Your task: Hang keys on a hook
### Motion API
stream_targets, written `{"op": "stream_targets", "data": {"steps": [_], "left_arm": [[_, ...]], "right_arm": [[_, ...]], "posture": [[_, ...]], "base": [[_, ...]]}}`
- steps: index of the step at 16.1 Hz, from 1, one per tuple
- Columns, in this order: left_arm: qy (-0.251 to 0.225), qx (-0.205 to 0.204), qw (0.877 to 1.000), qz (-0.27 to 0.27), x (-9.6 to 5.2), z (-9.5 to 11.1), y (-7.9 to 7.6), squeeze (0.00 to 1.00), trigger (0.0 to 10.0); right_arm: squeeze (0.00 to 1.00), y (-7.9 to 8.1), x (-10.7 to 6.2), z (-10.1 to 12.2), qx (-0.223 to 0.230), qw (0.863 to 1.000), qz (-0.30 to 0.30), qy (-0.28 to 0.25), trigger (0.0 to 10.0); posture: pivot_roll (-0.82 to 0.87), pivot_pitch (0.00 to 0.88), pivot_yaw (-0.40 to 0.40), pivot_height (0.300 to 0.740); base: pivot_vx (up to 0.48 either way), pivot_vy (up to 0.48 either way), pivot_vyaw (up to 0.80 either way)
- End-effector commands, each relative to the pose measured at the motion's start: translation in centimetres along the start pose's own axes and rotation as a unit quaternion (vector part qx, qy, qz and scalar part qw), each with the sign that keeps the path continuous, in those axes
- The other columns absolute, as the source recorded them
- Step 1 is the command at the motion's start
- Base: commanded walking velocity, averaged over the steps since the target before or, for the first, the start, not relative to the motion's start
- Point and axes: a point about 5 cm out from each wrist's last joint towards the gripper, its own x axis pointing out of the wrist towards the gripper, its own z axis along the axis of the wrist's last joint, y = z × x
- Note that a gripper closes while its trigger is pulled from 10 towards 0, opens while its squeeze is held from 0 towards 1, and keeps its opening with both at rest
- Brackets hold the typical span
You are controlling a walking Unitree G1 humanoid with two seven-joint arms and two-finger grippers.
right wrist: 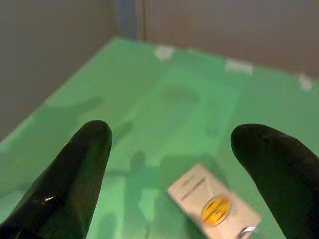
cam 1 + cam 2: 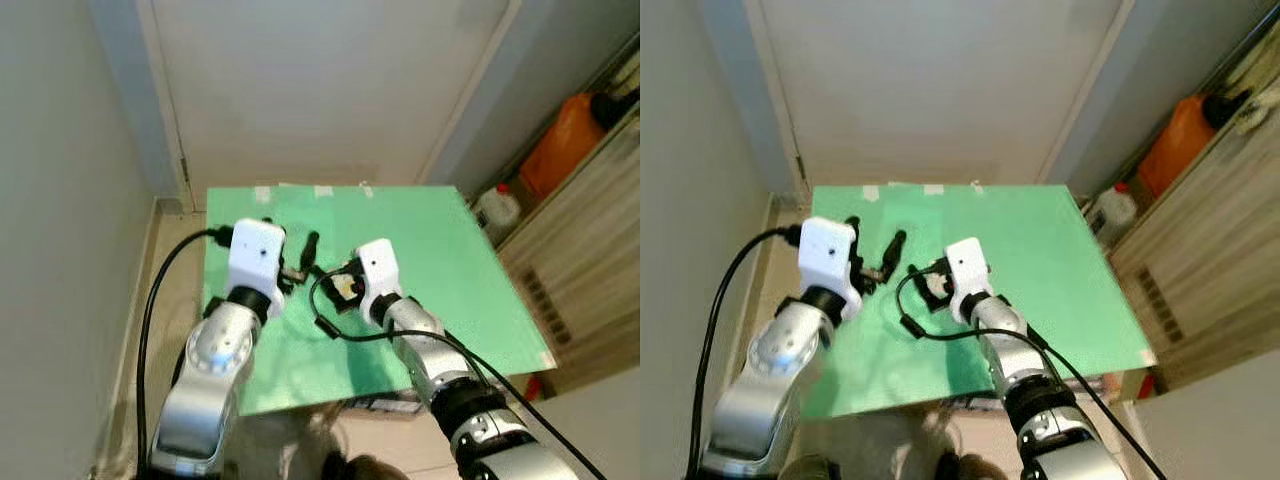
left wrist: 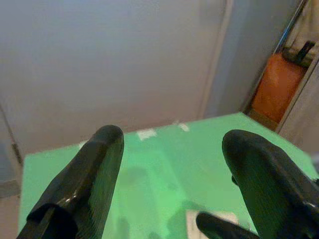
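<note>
A white key tag (image 1: 212, 201) with a yellow round mark lies flat on the green tabletop (image 2: 440, 250); a bit of metal ring shows at its edge. My right gripper (image 1: 172, 134) hovers well above it, open, with the tag below the gap between its fingers. From the head, that gripper (image 2: 338, 285) sits near the table's middle with the tag (image 2: 347, 288) in view beneath it. My left gripper (image 2: 303, 258) is open too, pointing level toward the door behind the table. The tag's corner (image 3: 209, 219) appears low between the left fingers (image 3: 94, 169).
A closed pale door (image 2: 330, 90) stands behind the table. To the right are a wooden cabinet (image 2: 590, 250), an orange jug (image 2: 565, 140) and a white bottle (image 2: 497, 208) on the floor. A grey wall (image 2: 60, 200) runs close along the left. Black cables (image 2: 330, 325) loop off both wrists.
</note>
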Motion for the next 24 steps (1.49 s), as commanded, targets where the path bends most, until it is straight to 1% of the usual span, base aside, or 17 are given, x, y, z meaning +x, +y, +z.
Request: {"op": "stream_targets", "data": {"steps": [1,4,6,7,9,10,12,14,15,16,17,18,20,21,23,24], "left_arm": [[-0.009,-0.002,1.000,-0.020,0.7,0.3,-1.2,0.00,10.0],[-0.008,0.005,0.999,-0.045,1.5,0.1,-2.6,0.00,10.0],[-0.006,0.004,0.999,-0.054,1.7,0.0,-2.9,0.00,10.0],[-0.004,-0.007,0.998,-0.055,1.7,-0.1,-2.9,0.00,10.0],[-0.002,-0.001,0.998,-0.058,1.8,-0.2,-2.9,0.00,10.0],[-0.004,-0.004,0.999,-0.053,1.9,-0.3,-2.7,0.00,10.0],[-0.005,0.000,0.999,-0.048,2.0,-0.3,-2.5,0.00,10.0],[-0.004,0.007,0.999,-0.036,2.2,-0.6,-1.7,0.00,10.0],[0.000,0.006,1.000,-0.025,2.3,-1.0,-1.0,0.00,10.0],[0.013,0.007,1.000,-0.001,2.8,-2.0,0.5,0.00,10.0],[0.023,0.007,1.000,0.011,3.2,-2.8,1.5,0.00,10.0],[0.033,0.004,0.999,0.022,3.8,-3.6,2.3,0.00,10.0],[0.047,0.003,0.998,0.028,4.4,-4.5,3.1,0.00,10.0],[0.058,0.003,0.998,0.028,4.8,-5.2,3.5,0.00,10.0],[0.081,0.009,0.996,0.027,5.7,-6.3,4.1,0.00,10.0],[0.083,0.005,0.996,0.027,6.0,-6.3,4.3,0.00,10.0]], "right_arm": [[0.00,-1.1,-0.6,0.0,-0.003,1.000,-0.011,-0.011,10.0],[0.00,-1.5,-1.2,-0.4,-0.007,1.000,-0.012,-0.004,10.0],[0.00,-1.3,-1.3,-0.3,-0.008,1.000,-0.007,-0.005,10.0],[0.00,-1.3,-1.3,-0.3,-0.008,1.000,-0.005,-0.004,10.0],[0.00,-0.8,-1.3,-0.5,-0.003,1.000,0.010,-0.001,10.0],[0.00,-0.5,-1.2,-0.6,0.001,1.000,0.021,0.000,10.0],[0.00,0.2,-0.9,-0.7,0.004,0.999,0.042,0.010,10.0],[0.00,0.2,-0.5,-0.2,0.007,0.999,0.039,0.009,10.0],[0.00,0.0,-0.4,0.3,0.013,0.999,0.035,0.000,10.0],[0.00,-0.6,-0.6,1.1,0.016,0.999,0.026,-0.015,10.0],[0.00,-1.2,-1.1,1.8,0.018,0.999,0.020,-0.030,10.0],[0.00,-1.8,-1.7,2.4,0.020,0.999,0.012,-0.044,10.0],[0.00,-2.5,-2.9,2.5,0.010,0.999,-0.001,-0.046,10.0],[0.00,-3.0,-3.8,2.1,-0.003,0.999,-0.009,-0.035,10.0],[0.00,-3.7,-5.7,1.0,-0.005,0.999,-0.032,-0.012,10.0],[0.00,-3.9,-6.3,0.9,-0.004,0.999,-0.041,-0.013,10.0]], "posture": [[0.17,0.033,-0.157,0.740],[0.14,0.025,-0.153,0.740],[0.13,0.026,-0.150,0.740],[0.13,0.027,-0.149,0.740],[0.14,0.030,-0.149,0.740],[0.14,0.030,-0.149,0.740],[0.15,0.034,-0.147,0.740],[0.16,0.034,-0.146,0.740],[0.15,0.033,-0.144,0.740],[0.14,0.029,-0.142,0.740],[0.12,0.026,-0.139,0.740],[0.09,0.024,-0.131,0.740],[0.05,0.023,-0.117,0.740],[0.02,0.023,-0.106,0.740],[-0.03,0.024,-0.082,0.740],[-0.05,0.025,-0.074,0.740]], "base": [[0.296,-0.375,0.00],[0.172,-0.409,0.00],[0.000,-0.437,0.00],[0.000,0.000,0.00],[0.000,0.000,0.00],[0.000,0.000,0.00],[0.000,0.000,0.00],[0.000,0.000,0.00],[0.000,0.000,0.00],[0.000,0.000,0.00],[0.000,0.000,0.00],[0.000,0.000,0.00],[0.000,0.000,0.00],[0.000,0.000,-0.50],[0.000,0.000,-0.69],[0.000,0.000,-0.42]]}}
